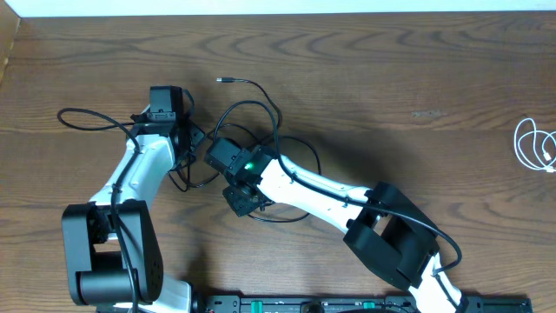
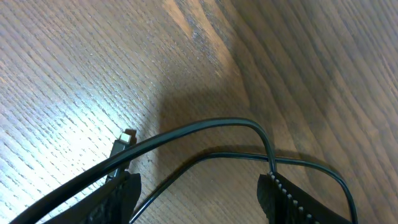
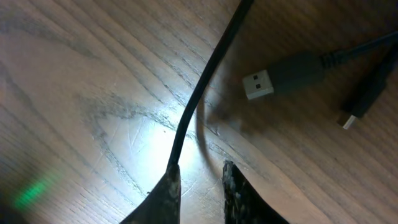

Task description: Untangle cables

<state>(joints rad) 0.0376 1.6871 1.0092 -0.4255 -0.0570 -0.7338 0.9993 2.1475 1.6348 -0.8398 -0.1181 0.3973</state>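
While my right tool [image 3: 199,186] hangs low over the bench [image 1: 391,69], its two fingers stand a narrow gap apart. The black cable [image 3: 205,81] runs down to the tip of one finger [image 3: 166,194]; whether it is pinched there I cannot tell. Just beyond lie a flat plug [image 3: 258,84] and a small plug [image 3: 349,119], both on black leads. My left tool [image 2: 199,196] is spread wide, with two strands of the black cable crossing between its fingers and a plug end [image 2: 127,137] beside one of them. From above, the black cable loops loosely around both tools near mid-bench. The white cable [image 1: 532,143] lies coiled at the bench's right edge, well apart.
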